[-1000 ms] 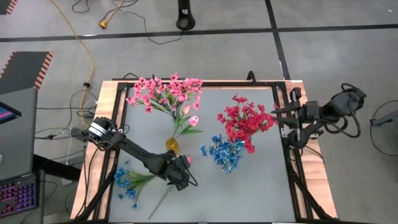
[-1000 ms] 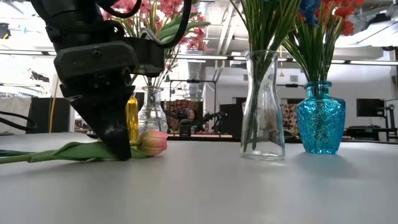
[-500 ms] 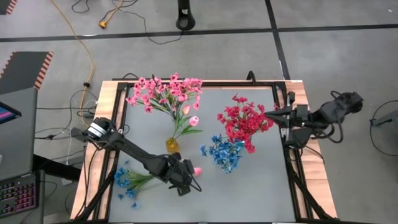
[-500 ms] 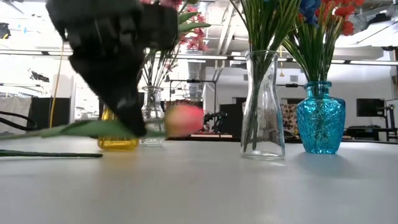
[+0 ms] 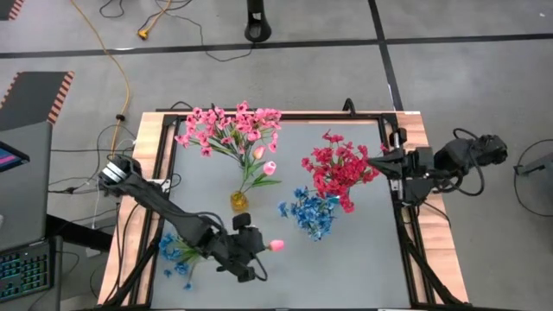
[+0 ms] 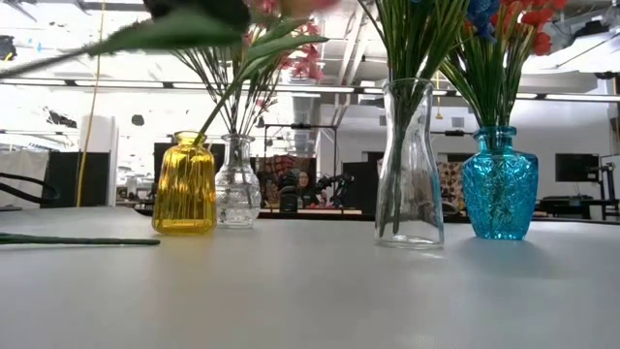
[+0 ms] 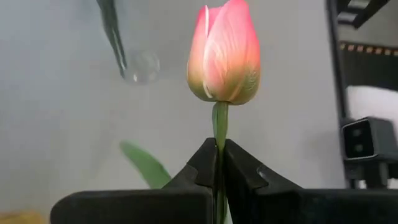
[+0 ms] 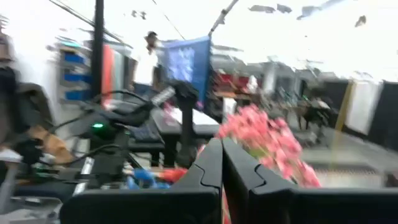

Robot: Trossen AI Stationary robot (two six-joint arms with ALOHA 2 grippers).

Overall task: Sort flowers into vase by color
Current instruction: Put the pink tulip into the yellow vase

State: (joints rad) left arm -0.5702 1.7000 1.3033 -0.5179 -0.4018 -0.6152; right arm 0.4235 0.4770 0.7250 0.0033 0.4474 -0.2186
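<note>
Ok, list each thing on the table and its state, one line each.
left gripper: shut on the pink tulip's stem, lifted off the table.
pink tulip: held, bud closed.
right gripper: shut, empty, at the table's right edge.
yellow vase: upright, holds stems.
small clear vase: upright, holds stems.
tall clear vase: upright, holds stems.
blue vase: upright, holds stems.
loose blue flowers: lying flat.

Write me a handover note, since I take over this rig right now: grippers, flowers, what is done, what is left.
Left gripper: shut on the stem of a pink tulip, held above the table's near part.
Right gripper: shut, holding nothing, waiting at the table's right edge.
Done: light pink sprigs stand in the clear patterned vase, red-pink sprigs and blue sprigs in their vases, two tulips in the yellow vase.
Left: place the held tulip, probably in the yellow vase; then the loose blue sprigs lying at the table's near left.
</note>
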